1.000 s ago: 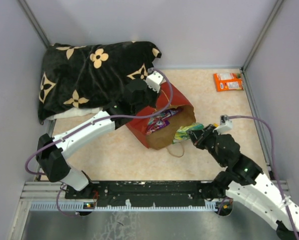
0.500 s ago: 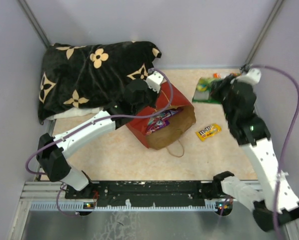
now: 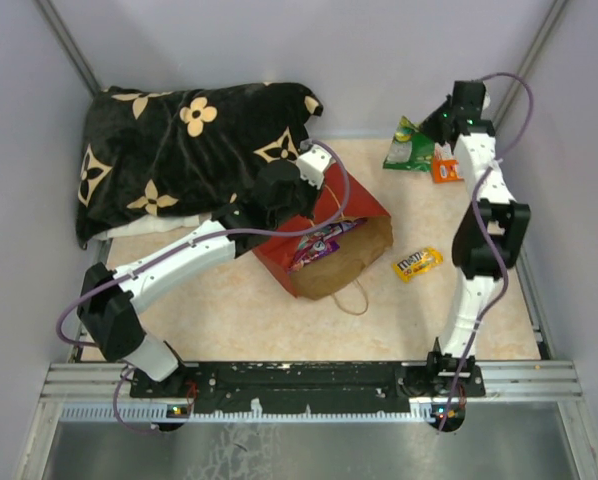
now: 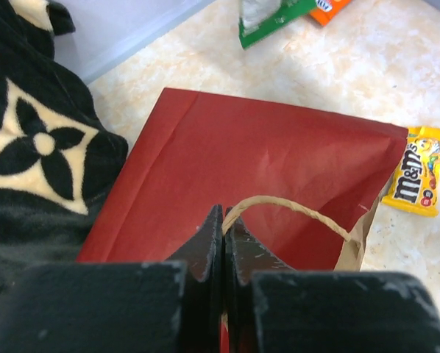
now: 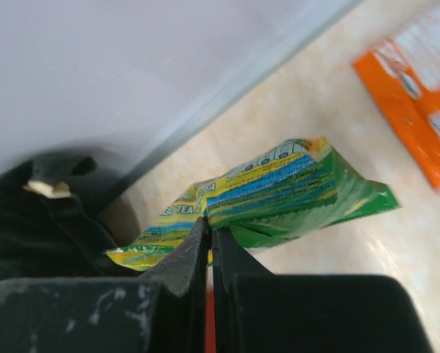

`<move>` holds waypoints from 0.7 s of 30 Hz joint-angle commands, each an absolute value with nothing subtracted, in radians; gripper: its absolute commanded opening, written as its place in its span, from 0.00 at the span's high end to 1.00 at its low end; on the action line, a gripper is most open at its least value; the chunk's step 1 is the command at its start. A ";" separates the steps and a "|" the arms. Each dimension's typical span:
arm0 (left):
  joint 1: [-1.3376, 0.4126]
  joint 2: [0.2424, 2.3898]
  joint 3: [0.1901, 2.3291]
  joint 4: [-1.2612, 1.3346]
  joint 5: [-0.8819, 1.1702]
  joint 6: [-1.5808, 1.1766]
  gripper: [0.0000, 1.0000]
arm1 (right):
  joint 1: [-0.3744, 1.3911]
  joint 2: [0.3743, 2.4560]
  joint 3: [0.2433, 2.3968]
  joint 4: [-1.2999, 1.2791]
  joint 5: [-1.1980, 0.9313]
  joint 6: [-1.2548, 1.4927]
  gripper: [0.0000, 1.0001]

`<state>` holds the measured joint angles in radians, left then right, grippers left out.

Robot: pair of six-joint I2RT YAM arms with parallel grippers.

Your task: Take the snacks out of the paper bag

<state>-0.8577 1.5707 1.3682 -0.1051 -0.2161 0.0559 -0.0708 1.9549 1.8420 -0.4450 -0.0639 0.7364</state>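
The red paper bag [image 3: 329, 245] lies on its side mid-table, mouth toward the front right, with a purple packet [image 3: 317, 244] showing inside. My left gripper [image 4: 224, 220] is shut on the bag's looped handle [image 4: 279, 204] above the red side [image 4: 264, 162]. My right gripper [image 5: 210, 229] is shut on the green packet [image 5: 279, 198] and holds it above the far right corner; it also shows from above [image 3: 409, 148]. An orange packet [image 3: 445, 166] lies under it. The yellow M&M's pack [image 3: 418, 263] lies right of the bag and shows in the left wrist view [image 4: 419, 170].
The black flower-patterned pillow [image 3: 179, 150] fills the far left, next to the bag. Grey walls close the back and both sides. The bag's lower handle [image 3: 352, 297] lies on the table in front of the bag.
My right arm has swung from the bag's mouth to the far right corner, carrying the green packet. The M&M's pack now lies on the table. My left gripper still holds the handle.
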 commanded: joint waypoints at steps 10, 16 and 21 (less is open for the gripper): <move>-0.859 1.587 1.394 -0.097 -0.206 0.044 1.00 | -0.062 2.225 2.070 -0.257 -0.233 0.809 1.00; -0.862 1.609 1.399 -0.103 -0.196 0.038 1.00 | -0.071 2.198 1.692 -0.154 -0.302 0.776 1.00; -0.862 1.612 1.404 -0.108 -0.198 0.038 1.00 | -0.071 2.066 1.375 0.060 -0.284 0.884 1.00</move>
